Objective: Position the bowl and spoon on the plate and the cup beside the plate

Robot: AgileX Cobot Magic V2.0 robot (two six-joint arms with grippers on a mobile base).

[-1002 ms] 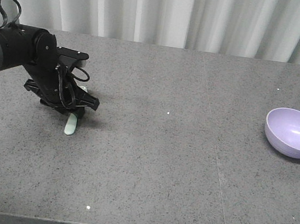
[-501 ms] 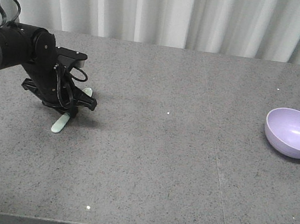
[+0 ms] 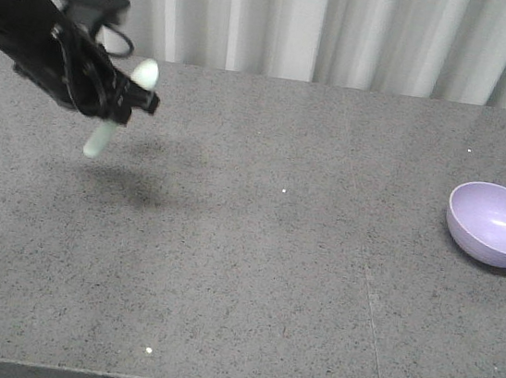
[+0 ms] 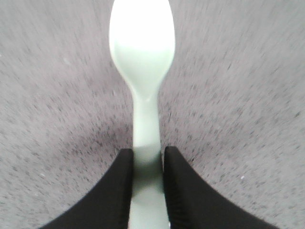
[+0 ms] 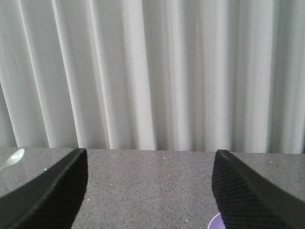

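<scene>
The left jaws pinch the spoon (image 4: pixel 143 81) by its handle, scoop outward, clear of the table (image 3: pixel 270 275) and far left of the bowl (image 3: pixel 496 224), probably to carry it across. The right jaws stand spread and empty near the bowl.

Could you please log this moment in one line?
left end effector: shut on spoon, airborne | right end effector: open | bowl: on table

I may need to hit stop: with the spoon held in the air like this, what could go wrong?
The left gripper pinches the spoon only on its narrow handle, scoop sticking out free: it could pivot or slip onto the table. The bowl sits far across the table, so a long carry adds to that chance.
</scene>
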